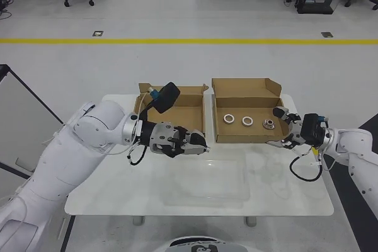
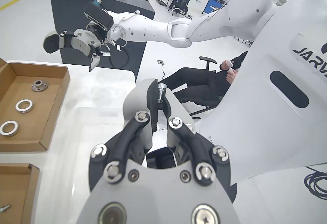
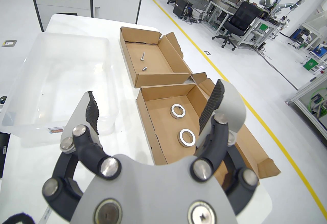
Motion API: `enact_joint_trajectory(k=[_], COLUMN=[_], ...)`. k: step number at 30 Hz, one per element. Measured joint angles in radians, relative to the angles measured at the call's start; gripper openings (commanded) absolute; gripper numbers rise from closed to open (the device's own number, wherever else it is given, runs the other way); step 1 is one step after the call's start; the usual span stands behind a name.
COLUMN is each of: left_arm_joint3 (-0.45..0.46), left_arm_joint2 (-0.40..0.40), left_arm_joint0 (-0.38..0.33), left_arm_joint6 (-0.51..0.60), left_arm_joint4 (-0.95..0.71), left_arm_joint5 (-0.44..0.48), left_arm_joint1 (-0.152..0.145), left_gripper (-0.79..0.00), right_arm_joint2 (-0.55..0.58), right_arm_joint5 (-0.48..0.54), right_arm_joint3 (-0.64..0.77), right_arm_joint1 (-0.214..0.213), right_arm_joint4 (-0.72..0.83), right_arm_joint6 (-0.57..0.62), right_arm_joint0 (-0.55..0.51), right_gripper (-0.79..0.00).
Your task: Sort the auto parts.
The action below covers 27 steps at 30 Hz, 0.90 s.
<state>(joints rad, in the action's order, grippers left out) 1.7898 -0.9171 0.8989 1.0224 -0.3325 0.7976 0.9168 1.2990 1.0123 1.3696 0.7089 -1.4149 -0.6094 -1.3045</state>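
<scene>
The left gripper [image 2: 159,93] is closed on a small bolt [image 2: 160,93], pinched between its black pads with the head pointing up; in the top view it hangs over the white table [image 1: 113,183], just near the right near corner of the left cardboard box [image 1: 195,101], between this box and the clear plastic bin [image 1: 205,203]. The left cardboard box contains a long bolt [image 3: 142,56] and a short bolt [image 3: 144,69], lying a little apart on its floor. The right cardboard box [image 1: 249,88] contains a metal ring [image 1: 229,118], a second ring [image 1: 247,120] and a flanged hub [image 1: 269,123], in one row from left to right. The right gripper [image 1: 280,129] is at the right near corner of this box, close to the flanged hub; its jaws stand wide apart and hold nothing.
</scene>
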Motion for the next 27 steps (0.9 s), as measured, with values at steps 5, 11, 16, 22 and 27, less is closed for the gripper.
enact_joint_trajectory(k=[5,11,16,22,27], left_arm_joint3=[0.0,0.01,0.006,-0.013,0.005], left_arm_joint2=[0.0,-0.002,-0.001,0.026,0.045], left_arm_joint0=[0.0,0.012,0.036,0.039,0.035], left_arm_joint6=[0.0,-0.028,-0.109,-0.113,-0.075], left_arm_joint4=[0.0,0.005,-0.137,-0.353,-0.565], left_arm_joint5=[0.0,-0.008,0.033,0.068,0.077], left_arm_joint1=[0.0,0.002,0.011,0.027,0.04], left_gripper=[-0.785,-0.785,-0.785,-0.785,-0.785], right_arm_joint2=[0.0,0.0,0.0,0.0,0.0], right_arm_joint5=[0.0,0.0,0.0,0.0,0.0], right_arm_joint3=[0.0,0.0,0.0,0.0,0.0], right_arm_joint1=[0.0,0.0,0.0,0.0,0.0], right_arm_joint4=[0.0,0.0,0.0,0.0,0.0], right_arm_joint6=[0.0,0.0,0.0,0.0,0.0], right_arm_joint0=[0.0,0.0,0.0,0.0,0.0], right_gripper=[0.0,0.0,0.0,0.0,0.0])
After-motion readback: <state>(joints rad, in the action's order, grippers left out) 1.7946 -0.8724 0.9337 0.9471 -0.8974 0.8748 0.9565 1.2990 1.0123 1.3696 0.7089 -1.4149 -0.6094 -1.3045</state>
